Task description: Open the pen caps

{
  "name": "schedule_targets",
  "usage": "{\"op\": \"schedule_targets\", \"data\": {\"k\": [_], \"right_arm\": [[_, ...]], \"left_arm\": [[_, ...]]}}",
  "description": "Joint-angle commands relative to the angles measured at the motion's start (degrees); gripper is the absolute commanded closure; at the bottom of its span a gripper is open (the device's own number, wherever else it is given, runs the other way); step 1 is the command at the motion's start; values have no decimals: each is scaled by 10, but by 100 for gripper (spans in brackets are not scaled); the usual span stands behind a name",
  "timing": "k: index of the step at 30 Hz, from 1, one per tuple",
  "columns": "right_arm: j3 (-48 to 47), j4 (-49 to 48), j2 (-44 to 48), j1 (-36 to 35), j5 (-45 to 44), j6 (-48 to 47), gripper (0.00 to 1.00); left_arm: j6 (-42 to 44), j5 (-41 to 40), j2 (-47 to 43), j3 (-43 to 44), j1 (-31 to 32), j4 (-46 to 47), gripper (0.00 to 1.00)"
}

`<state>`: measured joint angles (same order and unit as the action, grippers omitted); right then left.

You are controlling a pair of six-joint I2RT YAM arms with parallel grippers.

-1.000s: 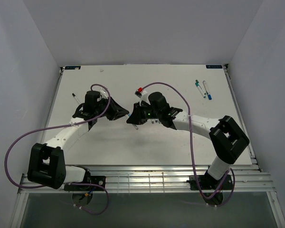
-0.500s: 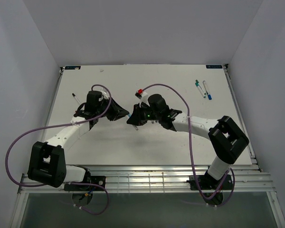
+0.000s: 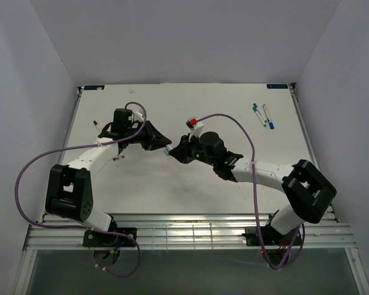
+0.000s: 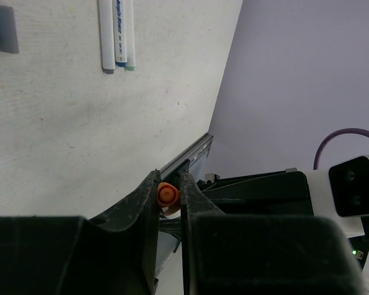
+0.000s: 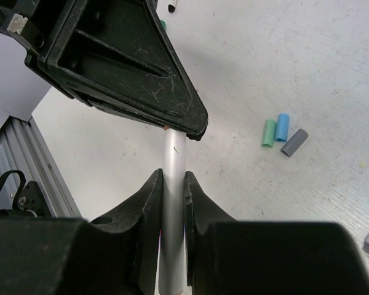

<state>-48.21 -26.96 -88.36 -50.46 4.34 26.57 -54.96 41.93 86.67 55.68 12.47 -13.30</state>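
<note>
Here, the left fingers [image 4: 149, 198] are clamped on an orange cap [image 4: 166, 194]. It sits right between their tips and faces the left wrist camera end-on. The right fingers [image 5: 149, 200] are closed tight on the barrel of a white pen [image 5: 173, 178], gripping it partway along. The barrel runs straight out ahead of them to the tips of the left fingers, where its far end goes out of sight. Whether the orange cap is seated on that pen or already off it cannot be told.

From above, the two sets of fingers meet tip to tip over the table [image 3: 190, 184].

Below the fingers, three loose caps lie on the table. A green cap [image 5: 269, 133] and a blue cap [image 5: 282, 126] lie side by side and touching, with a grey cap [image 5: 294, 142] just beside them.

Well apart from both sets of fingers, beyond the right arm, a teal-ended pen [image 3: 257, 114] and a blue-ended pen [image 3: 268, 116] lie close together. On the other side, behind the left fingers, a black-tipped pen [image 3: 97, 126] lies alone.
</note>
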Motion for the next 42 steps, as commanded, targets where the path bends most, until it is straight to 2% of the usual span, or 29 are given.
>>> {"op": "schedule_targets", "data": {"k": [1, 2, 5, 8, 11, 14, 16, 18, 23, 26, 28, 34, 39, 42], "right_arm": [[33, 171, 42, -10, 8, -24, 92], [25, 192, 42, -12, -14, -27, 92], [35, 181, 43, -14, -7, -30, 92], [52, 150, 36, -15, 69, 12, 92], [100, 37, 34, -19, 216, 75, 92], [125, -87, 39, -20, 299, 140, 92], [109, -108, 40, -20, 329, 154, 92], [106, -114, 55, -20, 321, 159, 92], [49, 120, 95, -9, 163, 46, 92], [35, 191, 109, 38, 91, 9, 92], [31, 204, 108, 87, 87, -20, 92], [-1, 249, 81, 175, 34, -61, 92], [-12, 248, 28, 221, 14, -86, 92], [-15, 245, 3, 235, 4, -103, 92]], "left_arm": [[23, -171, -12, 35, -98, 99, 100], [24, -173, -19, 29, -99, 103, 100], [28, -162, -26, 17, -99, 114, 100], [42, -180, -34, 19, -111, 114, 100], [48, -159, -42, 16, -124, 148, 100], [44, -148, -47, 13, -124, 149, 100], [49, -154, -60, 8, -124, 137, 100], [47, -150, -70, 0, -124, 136, 100], [90, -122, -61, 21, -124, 65, 100], [135, -115, -58, 15, -116, 18, 100], [157, -113, -54, 8, -102, 1, 100], [196, -135, -13, -29, -39, -30, 100], [192, -178, 36, -19, 18, -38, 100], [184, -198, 61, -11, 25, -38, 100]]}}
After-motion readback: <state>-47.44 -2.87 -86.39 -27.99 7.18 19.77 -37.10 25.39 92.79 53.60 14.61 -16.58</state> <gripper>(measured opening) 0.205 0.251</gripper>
